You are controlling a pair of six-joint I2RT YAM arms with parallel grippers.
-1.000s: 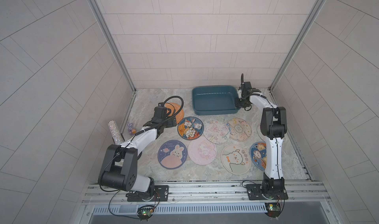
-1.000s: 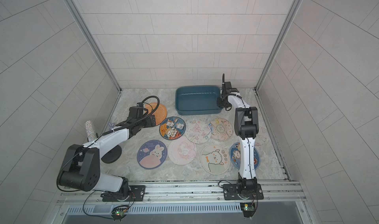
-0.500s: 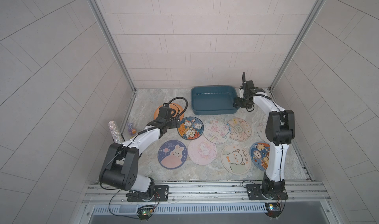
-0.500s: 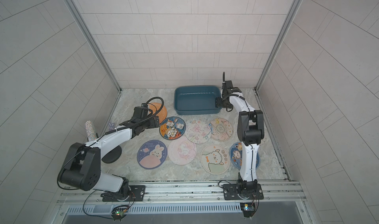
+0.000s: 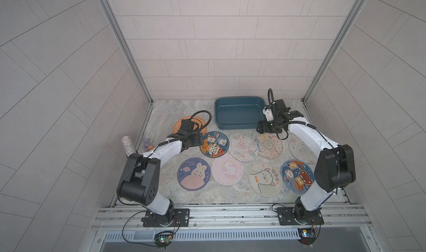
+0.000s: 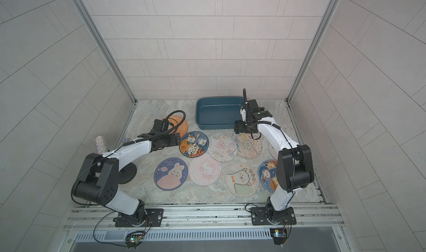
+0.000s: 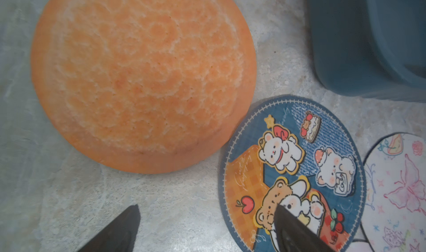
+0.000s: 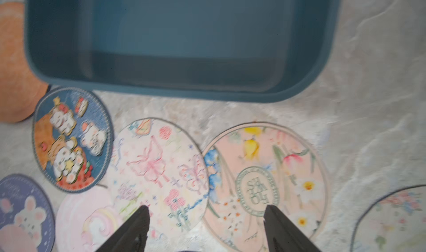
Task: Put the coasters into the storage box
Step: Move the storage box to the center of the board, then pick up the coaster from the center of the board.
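Observation:
The teal storage box stands empty at the back. Several round coasters lie flat before it: a plain orange one, a navy bears one, a butterfly one, a peach floral one, and more in a nearer row. My left gripper is open, one finger over the bears coaster, the other over bare table. My right gripper hangs open and empty above the butterfly and floral coasters, just in front of the box.
A small purple bunny figurine and a glittery cylinder stand by the left wall. A black round base lies under the left arm. Tiled walls close in three sides; a metal rail runs along the front.
The right gripper has opened and drawn back from the box's right end toward the coasters. The left gripper has moved off the orange coaster toward the bears coaster.

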